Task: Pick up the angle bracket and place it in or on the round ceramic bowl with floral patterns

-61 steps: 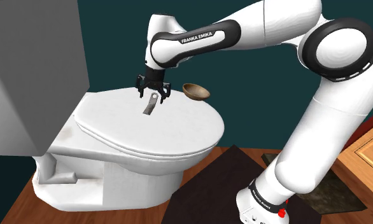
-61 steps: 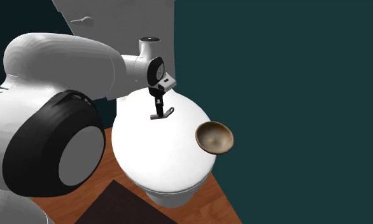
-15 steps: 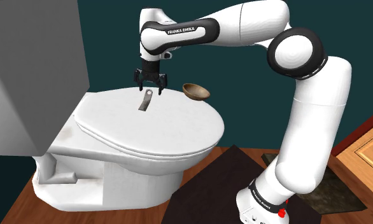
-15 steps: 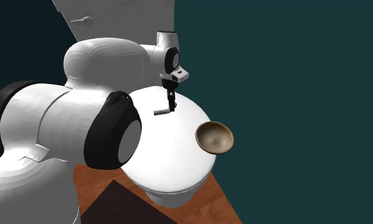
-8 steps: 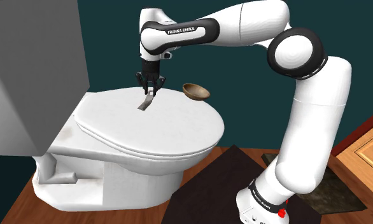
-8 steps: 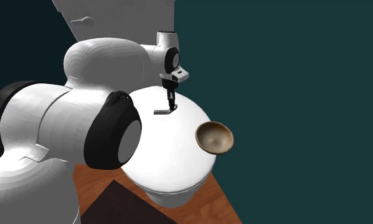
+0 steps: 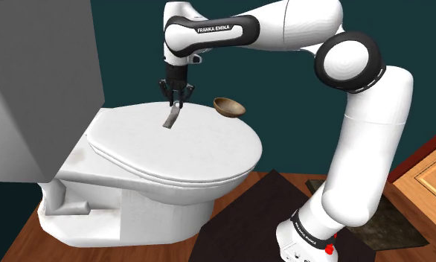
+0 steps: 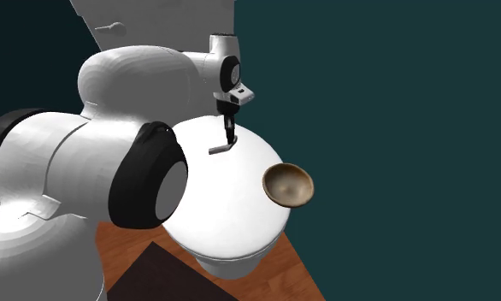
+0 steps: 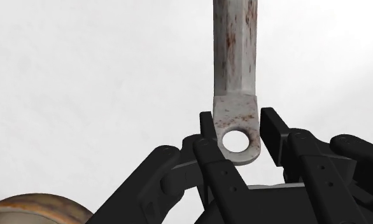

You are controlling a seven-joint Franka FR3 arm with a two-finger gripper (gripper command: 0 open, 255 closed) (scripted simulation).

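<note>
Claw point(image 9: 237, 125) clasps angle bracket point(image 9: 235, 57) — toilet lid point(image 7: 202, 145), bowl point(image 7: 229, 106) nearby

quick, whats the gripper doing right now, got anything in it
The gripper is closed on the bracket, clasping its holed end.

The white arm point(image 7: 365, 156) rises at the shoulder view's right, folds at its dark elbow and reaches left, wrist pointing straight down, the black gripper point(image 7: 176, 101) vertical with both fingers pressed against the angle bracket point(image 9: 235, 57).
</note>
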